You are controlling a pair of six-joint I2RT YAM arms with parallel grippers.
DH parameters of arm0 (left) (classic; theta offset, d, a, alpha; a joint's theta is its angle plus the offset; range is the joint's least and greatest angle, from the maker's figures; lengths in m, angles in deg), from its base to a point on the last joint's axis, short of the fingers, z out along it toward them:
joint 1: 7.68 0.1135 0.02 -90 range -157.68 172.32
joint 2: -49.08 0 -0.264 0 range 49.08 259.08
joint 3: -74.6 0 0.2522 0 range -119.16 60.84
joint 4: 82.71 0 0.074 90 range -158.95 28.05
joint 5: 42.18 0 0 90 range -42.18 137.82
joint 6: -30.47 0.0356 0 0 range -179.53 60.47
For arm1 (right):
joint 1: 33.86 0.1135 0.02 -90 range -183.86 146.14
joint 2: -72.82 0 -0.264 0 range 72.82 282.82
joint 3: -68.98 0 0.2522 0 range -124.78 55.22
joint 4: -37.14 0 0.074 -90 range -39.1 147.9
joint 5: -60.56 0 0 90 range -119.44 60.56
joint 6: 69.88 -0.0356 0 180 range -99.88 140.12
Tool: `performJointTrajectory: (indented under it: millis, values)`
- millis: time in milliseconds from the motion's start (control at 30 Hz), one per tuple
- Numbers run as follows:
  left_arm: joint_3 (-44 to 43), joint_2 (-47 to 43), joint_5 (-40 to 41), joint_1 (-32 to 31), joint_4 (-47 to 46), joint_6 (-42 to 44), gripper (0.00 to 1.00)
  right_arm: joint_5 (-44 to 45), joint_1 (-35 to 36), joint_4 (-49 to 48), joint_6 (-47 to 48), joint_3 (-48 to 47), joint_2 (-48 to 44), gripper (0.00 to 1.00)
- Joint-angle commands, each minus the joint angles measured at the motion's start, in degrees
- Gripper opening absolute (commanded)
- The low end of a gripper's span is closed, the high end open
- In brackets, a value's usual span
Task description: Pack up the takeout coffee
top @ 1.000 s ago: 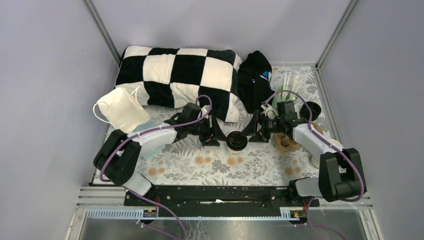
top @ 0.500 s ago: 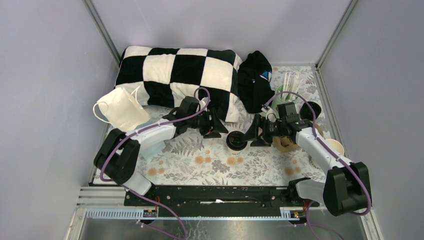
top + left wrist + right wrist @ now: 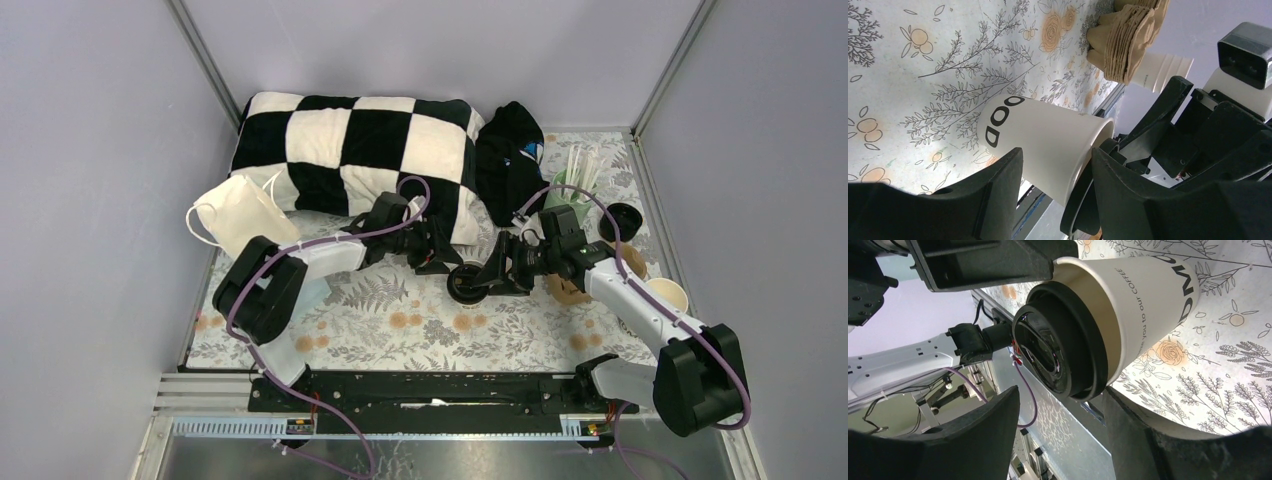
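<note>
coffee cup (image 3: 469, 284): white paper, black lid (image 3: 1048, 347) tilted and loose, partly off the rim. sits mid-table on the flowered cloth (image 3: 400, 325), just in front of the checked pillow (image 3: 350, 150), between the two arms. seen from above only the lid shows, so the cup looks upright. cannot tell whether its base is on the cloth or just off it.

left gripper (image 3: 1055, 152): reaches in from the left, jaws about half spread with the cup wall between them. in the left wrist view one finger is in front of the cup wall, the other at the rim by the lid. reads as open at the rim, not a grip on the cup. black lettering on the wall faces this camera.

right gripper (image 3: 1062, 392): comes in from the right at the lid end of the same cup. jaws apart, straddling the rim. one finger (image 3: 978, 440) stands clear of the lid with a gap showing; the other is close by the rim, contact unclear. no firm hold seen. one finger of the left gripper shows at the top of this view, touching the cup rim.

nearby: brown pulp carrier (image 3: 570, 288) just right of the cup, behind the right gripper. white cup stack (image 3: 1163, 70) beyond the carrier.
</note>
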Motion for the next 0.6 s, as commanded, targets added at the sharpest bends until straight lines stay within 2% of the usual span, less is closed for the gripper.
performJointTrajectory:
  millis: [0,133,233,333,367,433,567]
  values:
    - [-1.0,-1.7,-0.9,-0.1,-2.6,0.5,0.57,3.0,0.3,-0.9,-1.2,-2.6,-0.2,0.67]
    - [-2.2,-3.8,0.5,0.2,3.0,3.9,0.58,6.3,0.4,2.3,0.8,-3.9,-1.5,0.68]
    - [-3.4,-6.9,3.7,1.1,10.0,7.4,0.69,9.2,0.4,7.4,4.7,-6.2,-1.7,0.70]
    - [-4.0,-10.9,6.6,1.9,17.5,11.0,0.74,16.3,1.4,15.6,10.7,-12.4,-1.4,0.77]
    - [-4.2,-12.1,7.4,2.1,19.7,12.1,0.75,19.1,3.3,19.2,12.6,-14.9,-1.0,0.86]
    - [-3.9,-14.4,8.6,2.1,22.1,13.0,0.82,26.2,8.7,23.8,15.0,-20.4,0.5,0.95]
    - [-1.1,-17.9,9.8,2.7,22.7,12.4,0.85,40.1,16.8,29.9,16.1,-27.9,4.1,1.00]
